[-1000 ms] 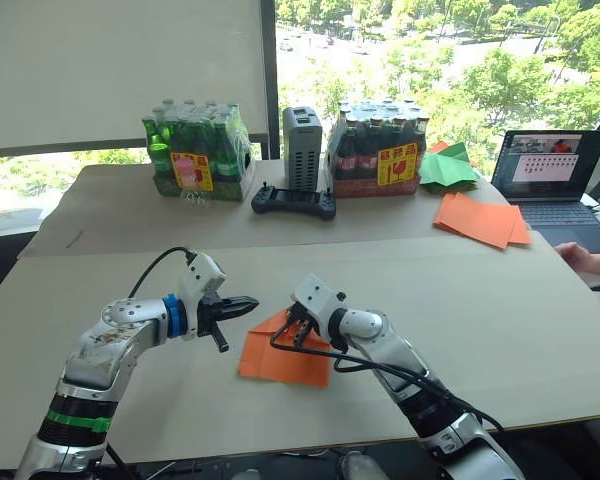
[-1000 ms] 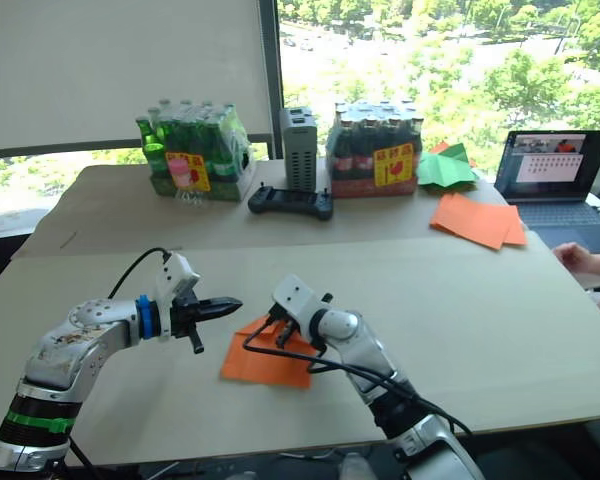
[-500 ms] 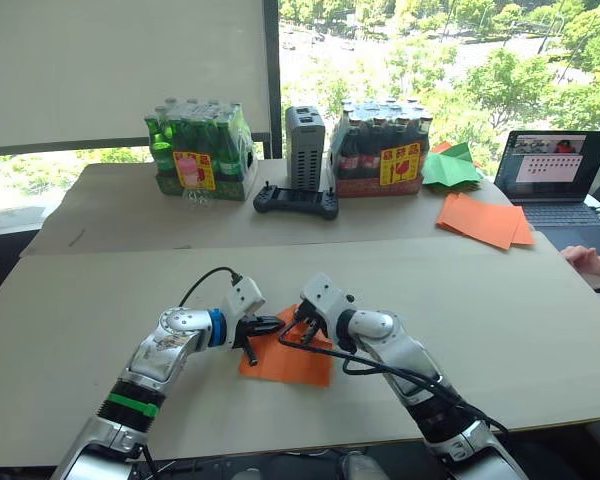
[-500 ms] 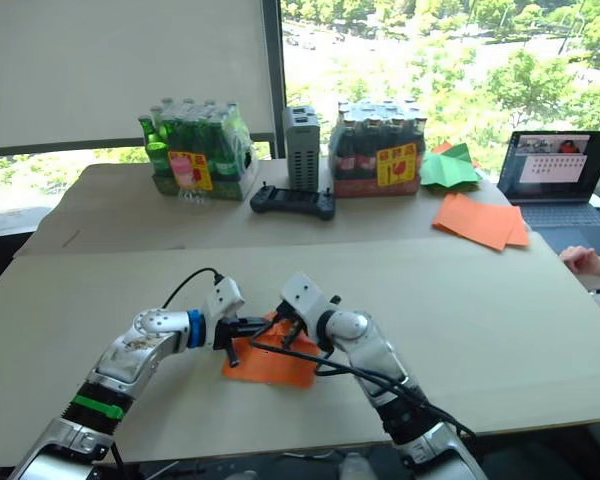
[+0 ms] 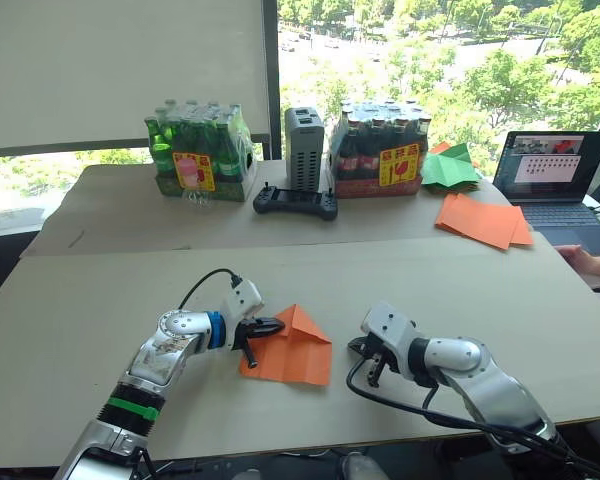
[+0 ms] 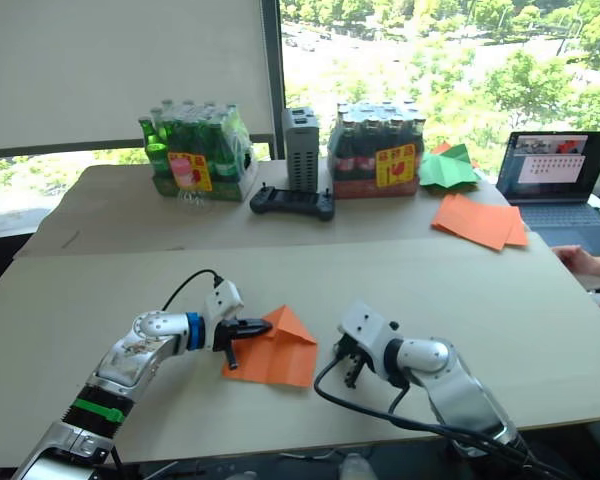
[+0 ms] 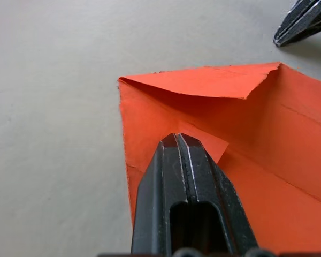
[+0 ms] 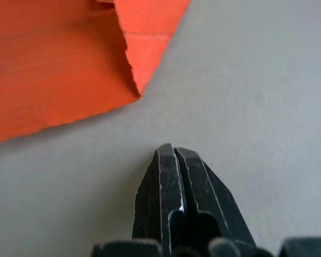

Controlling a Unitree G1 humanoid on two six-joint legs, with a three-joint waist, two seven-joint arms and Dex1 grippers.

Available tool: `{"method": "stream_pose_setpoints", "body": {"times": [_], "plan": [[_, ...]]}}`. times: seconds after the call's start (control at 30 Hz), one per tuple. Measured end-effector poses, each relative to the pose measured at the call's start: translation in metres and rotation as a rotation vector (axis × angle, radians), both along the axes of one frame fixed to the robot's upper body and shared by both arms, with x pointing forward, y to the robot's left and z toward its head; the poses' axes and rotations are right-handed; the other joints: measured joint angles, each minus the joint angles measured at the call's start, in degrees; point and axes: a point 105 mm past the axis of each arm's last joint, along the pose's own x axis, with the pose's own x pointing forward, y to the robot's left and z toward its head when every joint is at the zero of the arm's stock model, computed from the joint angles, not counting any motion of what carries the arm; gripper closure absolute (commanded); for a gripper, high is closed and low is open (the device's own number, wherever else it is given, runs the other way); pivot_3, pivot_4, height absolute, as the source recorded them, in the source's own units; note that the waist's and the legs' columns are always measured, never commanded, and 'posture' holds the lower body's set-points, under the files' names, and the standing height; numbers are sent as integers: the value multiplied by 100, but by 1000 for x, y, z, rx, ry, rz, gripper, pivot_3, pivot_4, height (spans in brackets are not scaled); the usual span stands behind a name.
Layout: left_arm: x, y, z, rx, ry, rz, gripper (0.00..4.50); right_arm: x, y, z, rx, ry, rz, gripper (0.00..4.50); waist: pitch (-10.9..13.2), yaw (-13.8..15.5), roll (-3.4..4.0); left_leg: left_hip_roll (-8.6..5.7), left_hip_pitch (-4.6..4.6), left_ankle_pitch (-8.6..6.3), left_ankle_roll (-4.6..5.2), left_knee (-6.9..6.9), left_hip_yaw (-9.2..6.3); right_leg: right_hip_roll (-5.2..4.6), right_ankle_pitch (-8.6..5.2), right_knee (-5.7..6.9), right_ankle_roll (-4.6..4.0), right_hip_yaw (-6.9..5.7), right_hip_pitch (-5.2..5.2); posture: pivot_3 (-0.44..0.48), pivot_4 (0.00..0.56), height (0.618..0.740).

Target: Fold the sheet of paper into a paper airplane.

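Left wrist view shows the left gripper [image 7: 181, 140], fingers pressed together, tip resting on the sheet of paper [image 5: 290, 348], seemingly pinning its partly folded corner to the surface [image 5: 100, 300]. Just beside the sheet, the right gripper [image 5: 372, 372] moves, fingers closed and empty.

The left gripper [image 5: 272, 326] sits just left of the frame's centre, its arm bent in from the lower left, fingers pressed together and pointing right. The right gripper [image 5: 365, 358] lies lower right of centre, fingers closed too, its arm reaching in from the lower right corner.
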Motion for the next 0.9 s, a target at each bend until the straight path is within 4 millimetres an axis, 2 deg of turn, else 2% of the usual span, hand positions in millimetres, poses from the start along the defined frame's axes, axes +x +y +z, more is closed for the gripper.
{"method": "stream_pose_setpoints", "body": {"times": [0.13,0.33,0.43,0.57,0.9], "plan": [[-1,0,0,0,1,-2,4494,-11,5,-2,19,30,31,4500,0,9,0,0,1,0,0,0,-1,-1,1,-8,-1,-2,6,0,150,723],[-2,1,-1,2,4,1,4494,-21,30,-8,85,62,85,4500,-1,0,-1,4,14,-1,1,-3,-1,2,1,-11,-1,-2,17,0,150,723],[-2,2,-1,5,6,3,4494,-18,43,-9,153,73,65,4500,-1,-8,-1,8,25,-1,1,-7,-2,6,1,-18,-1,-3,28,0,150,723],[-3,2,0,9,11,1,4494,-14,50,-8,215,87,39,4500,-1,13,-1,4,24,-1,1,-6,-4,2,2,-24,-1,-3,31,0,150,723],[-3,4,0,14,13,10,4494,5,67,13,337,47,-1,4500,0,10,0,3,26,-1,1,-6,-7,2,4,-24,-5,-6,31,0,150,723]]}}
